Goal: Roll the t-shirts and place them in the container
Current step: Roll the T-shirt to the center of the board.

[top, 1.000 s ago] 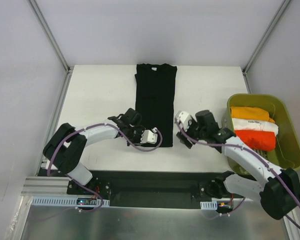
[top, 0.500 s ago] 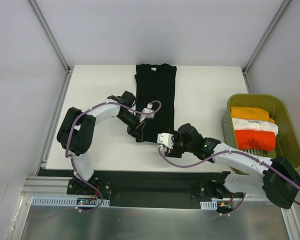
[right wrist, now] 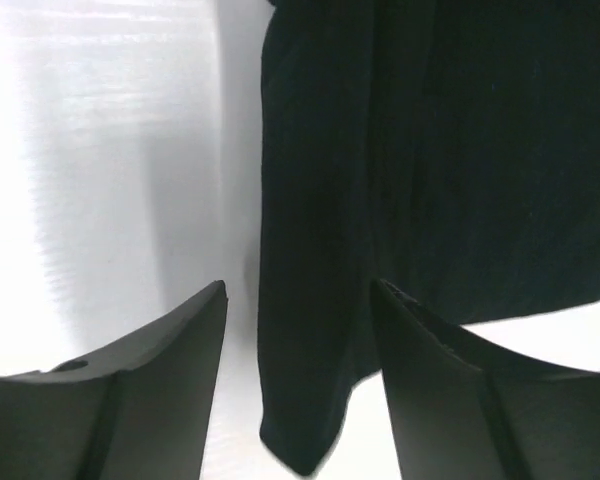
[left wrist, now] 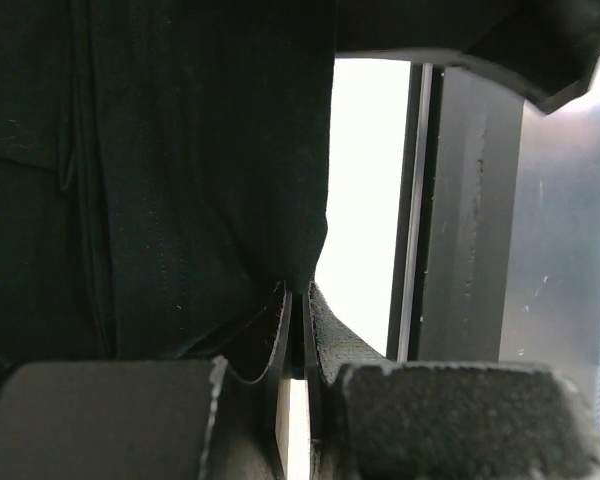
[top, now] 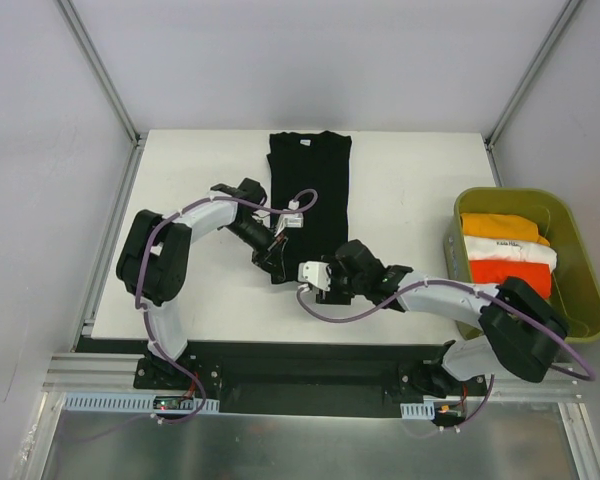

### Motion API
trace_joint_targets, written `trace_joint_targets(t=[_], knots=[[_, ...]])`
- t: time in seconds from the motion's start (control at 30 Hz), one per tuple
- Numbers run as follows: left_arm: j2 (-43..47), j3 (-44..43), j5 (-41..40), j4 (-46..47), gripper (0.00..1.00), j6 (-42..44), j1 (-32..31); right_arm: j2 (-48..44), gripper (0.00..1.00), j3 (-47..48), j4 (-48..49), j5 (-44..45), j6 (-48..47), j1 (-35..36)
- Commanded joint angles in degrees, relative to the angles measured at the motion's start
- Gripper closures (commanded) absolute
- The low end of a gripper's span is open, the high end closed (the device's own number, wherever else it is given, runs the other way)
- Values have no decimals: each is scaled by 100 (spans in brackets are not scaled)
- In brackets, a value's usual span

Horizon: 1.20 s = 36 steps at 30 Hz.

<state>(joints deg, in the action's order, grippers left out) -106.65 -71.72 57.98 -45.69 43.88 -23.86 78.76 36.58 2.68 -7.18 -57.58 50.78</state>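
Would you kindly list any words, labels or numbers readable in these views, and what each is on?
No text is legible anywhere.
white bundle in the bin: a small dark print, too small to read.
black t-shirt: a pale neck tag, too small to read.
Wrist views: no writing.

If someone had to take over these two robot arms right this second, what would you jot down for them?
Left end effector: shut, pinching the near hem of the black t-shirt.
Right end effector: open, straddling a near corner of that shirt.
Done: orange bundle, white bundle and red-orange bundle sit in the bin.
Left: the black t-shirt lies flat as a long strip on the table, not yet rolled.
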Motion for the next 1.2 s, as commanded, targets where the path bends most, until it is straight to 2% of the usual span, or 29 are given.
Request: trace_joint_targets(t=[0.0,0.03,0.07,0.1,0.17,0.2,0.27,0.33,0.4,0.5,0.53,0.57,0.63,0.67,0.73,0.8,0.87,0.9,0.93,1.17], knots=[[-110,-237,504,-431,100,279,109,394,45,306,408,15,-306,19],[-102,-246,496,-449,100,297,127,507,52,350,435,93,-324,10],[-102,-254,495,-467,100,323,170,552,66,376,435,120,-324,2],[-84,-254,504,-467,99,314,188,579,72,394,444,120,-306,-24],[-14,-219,461,-467,89,314,250,605,86,394,374,-11,-324,-112],[30,-158,425,-476,76,314,267,605,89,420,313,-46,-367,-130],[372,26,136,-187,67,123,363,597,92,569,24,-283,-298,-218],[1063,517,-336,425,56,-98,443,640,93,788,-240,-668,-193,-375],[1575,1043,-672,701,47,-152,522,807,93,1245,-1048,-951,80,-490],[2717,1833,-1244,1192,42,-20,522,1035,94,1632,-1656,-1443,159,-649],[3320,2072,-1358,1394,35,-89,488,1062,94,1677,-1709,-1540,151,-684],[3639,2327,-1742,1944,27,-133,435,1115,94,1738,-1831,-1584,72,-710],[4559,3179,-2122,2606,23,-99,128,1159,94,1800,-1876,-1646,19,-736],[4809,3443,-2480,3305,20,-73,14,1168,94,1809,-1894,-1646,-25,-737],[5214,4042,-2755,3977,16,-107,-337,1168,93,1818,-1937,-1664,-51,-728],[5181,4306,-2940,4548,14,-134,-497,1124,93,1809,-1955,-1638,-60,-737],[4787,4255,-2898,4788,13,-353,-559,1080,93,1765,-1999,-1594,-69,-737],[4611,4124,-2854,4911,3,-467,-550,1071,93,1765,-2025,-1585,-69,-728],[4314,4070,-2810,4955,1,-642,-567,1045,93,1756,-2069,-1585,-78,-737],[3696,3815,-2529,5439,3,-1135,-638,948,92,1686,-2105,-1550,-87,-728]])
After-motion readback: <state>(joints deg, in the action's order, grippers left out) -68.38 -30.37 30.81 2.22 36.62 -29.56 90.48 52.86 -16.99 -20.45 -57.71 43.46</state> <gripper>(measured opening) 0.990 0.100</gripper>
